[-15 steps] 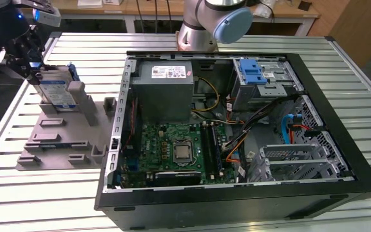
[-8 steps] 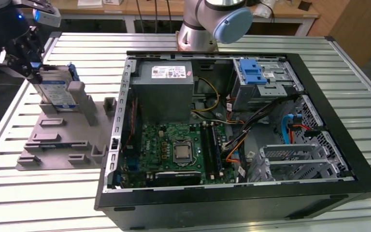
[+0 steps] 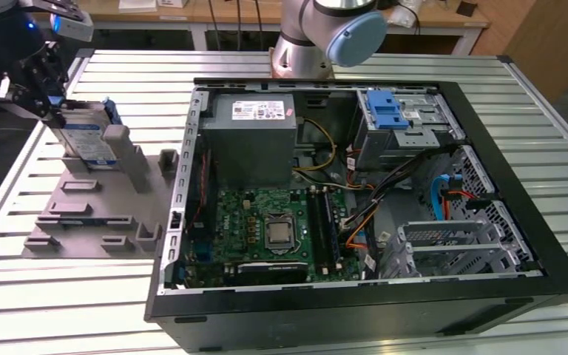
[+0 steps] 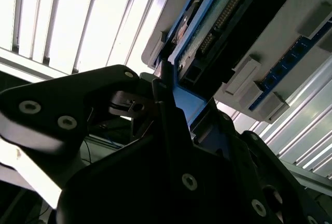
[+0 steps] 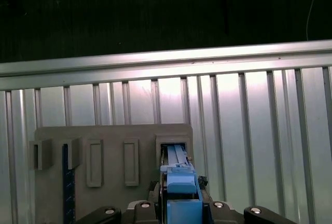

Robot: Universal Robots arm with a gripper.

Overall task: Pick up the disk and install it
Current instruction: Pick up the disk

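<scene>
one disk (image 3: pixel 86 139) stands on edge at the grey rack (image 3: pixel 79 222) on the bench (image 3: pixel 546 133), long axis running straight down from the jaws, which pinch its blue-framed top end. first wrist view shows the rack slot (image 5: pixel 174 150) below the jaws; exterior view adds the open computer case (image 3: pixel 363 297), well apart from them.

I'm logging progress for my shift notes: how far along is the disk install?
Done: the claw grips the disk by its blue frame, as seen in both wrist views.
In hand: the disk stands upright at the grey holder, outside the open computer case.
Left: the disk is not yet in the drive cage inside the case.
</scene>
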